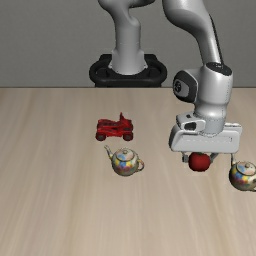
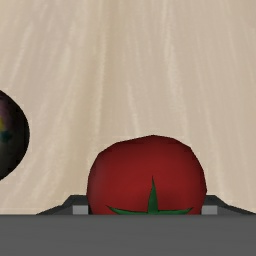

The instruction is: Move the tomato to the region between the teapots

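The Franka arm reached down from its base at the far side of the tabletop. Its upper links bent over toward the exterior view's right and its white wrist pointed downward, so that the tool hung upright close above the wood-grained surface. The tomato sat directly under the tool's body, its lower half showing red below the grey housing. In the wrist view the tomato loomed close, its green stem star facing the camera, with a grey finger at each flank. The fingers stood about a tomato's width apart and appeared to press it from both sides, so the tool had hold of the tomato. Whether the fruit rested on the tabletop or hung just clear of it could not be told. One teapot, mottled in many colours, stood near the tomato on the exterior view's right. The same teapot showed dark and rounded beside the tomato in the wrist view, apart from it. The other teapot stood well apart on the exterior view's left, leaving the tomato between the two but nearer the first. A red toy car stood just behind that other teapot, toward the base.
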You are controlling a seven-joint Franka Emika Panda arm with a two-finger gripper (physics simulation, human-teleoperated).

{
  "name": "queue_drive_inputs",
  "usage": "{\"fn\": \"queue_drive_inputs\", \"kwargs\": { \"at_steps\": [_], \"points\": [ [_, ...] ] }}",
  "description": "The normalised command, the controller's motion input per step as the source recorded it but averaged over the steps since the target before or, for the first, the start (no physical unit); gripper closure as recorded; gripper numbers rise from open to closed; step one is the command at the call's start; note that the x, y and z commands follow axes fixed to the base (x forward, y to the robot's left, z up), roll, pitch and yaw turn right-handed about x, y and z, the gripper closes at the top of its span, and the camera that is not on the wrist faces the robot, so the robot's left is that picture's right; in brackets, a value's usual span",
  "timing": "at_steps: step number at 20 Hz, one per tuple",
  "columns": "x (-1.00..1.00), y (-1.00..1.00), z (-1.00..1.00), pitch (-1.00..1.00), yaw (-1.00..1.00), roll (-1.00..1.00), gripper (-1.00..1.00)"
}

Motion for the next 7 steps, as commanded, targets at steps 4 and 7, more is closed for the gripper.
{"fn": "queue_drive_inputs", "kwargs": {
  "at_steps": [4,7],
  "points": [
    [0.0,0.0,-1.0,0.0,0.0,0.0,1.0],
    [0.0,0.0,-1.0,0.0,0.0,0.0,1.0]
  ]
}}
